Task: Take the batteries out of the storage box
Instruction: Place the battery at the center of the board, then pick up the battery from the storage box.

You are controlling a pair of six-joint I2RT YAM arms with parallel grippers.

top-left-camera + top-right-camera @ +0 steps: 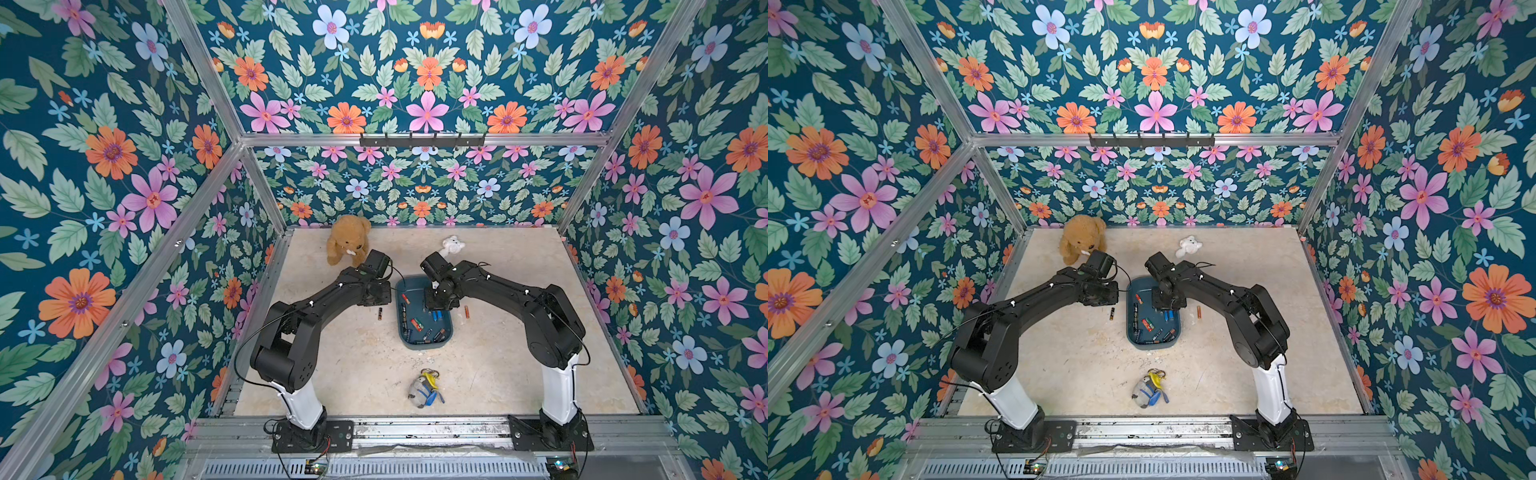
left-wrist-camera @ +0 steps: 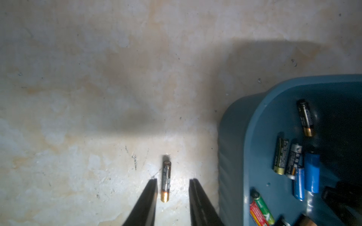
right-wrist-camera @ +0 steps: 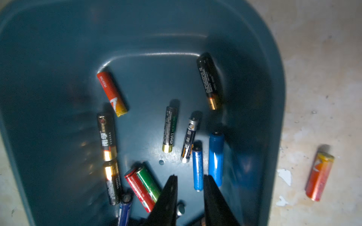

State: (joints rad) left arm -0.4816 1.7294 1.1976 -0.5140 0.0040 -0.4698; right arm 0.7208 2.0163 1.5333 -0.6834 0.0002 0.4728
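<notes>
Dim, soft wrist views; glare on storage box (image 3: 58,58)

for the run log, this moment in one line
left gripper: open astride black battery on table | right gripper: open over storage box | orange battery: on table

This was probably a lab test cell: aluminium frame (image 1: 291,139), floral-printed wall panels (image 1: 428,75), robot arms (image 1: 332,295) bolted to a base rail (image 1: 428,430).

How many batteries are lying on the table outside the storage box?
2: a black battery on the left side of the storage box, and an orange battery on its right side. Others may be hidden.
</notes>
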